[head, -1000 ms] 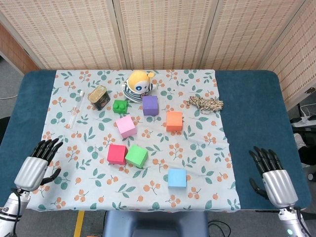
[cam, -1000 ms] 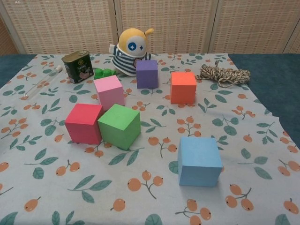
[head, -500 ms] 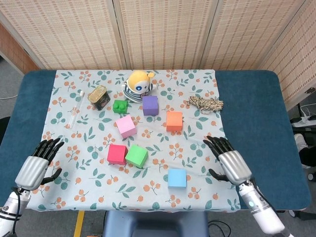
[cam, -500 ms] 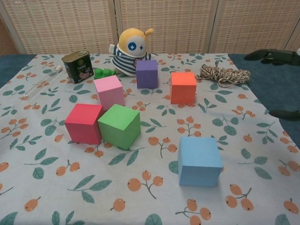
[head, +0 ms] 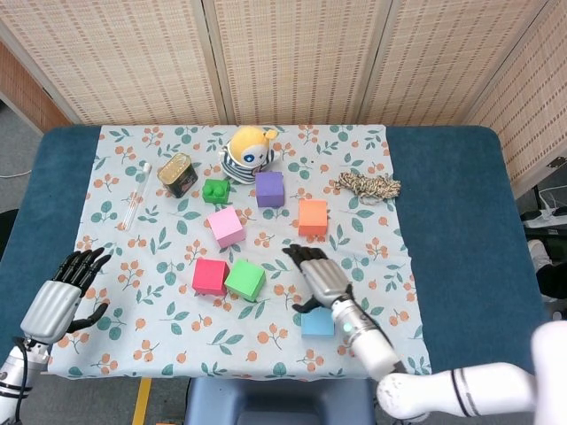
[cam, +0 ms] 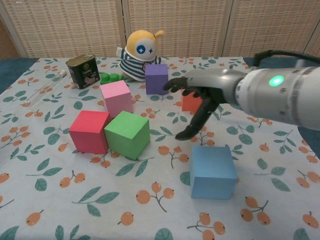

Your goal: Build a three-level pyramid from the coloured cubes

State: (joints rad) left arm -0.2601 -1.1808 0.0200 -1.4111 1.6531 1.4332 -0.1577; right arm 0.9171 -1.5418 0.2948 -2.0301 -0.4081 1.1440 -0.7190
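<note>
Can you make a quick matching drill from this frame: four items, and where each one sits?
Items:
1. blue cube
2. green cube
3. purple cube
4. tin can

Places:
A. touching the red cube
B. right in front of the striped toy
C. far left, beside the small green brick
D. nearest the front edge, under the right hand

Pairs: 1-D, 2-A, 3-B, 4-C

Right robot hand (head: 321, 276) outstretched, empty; left robot hand (head: 59, 299) likewise.
</note>
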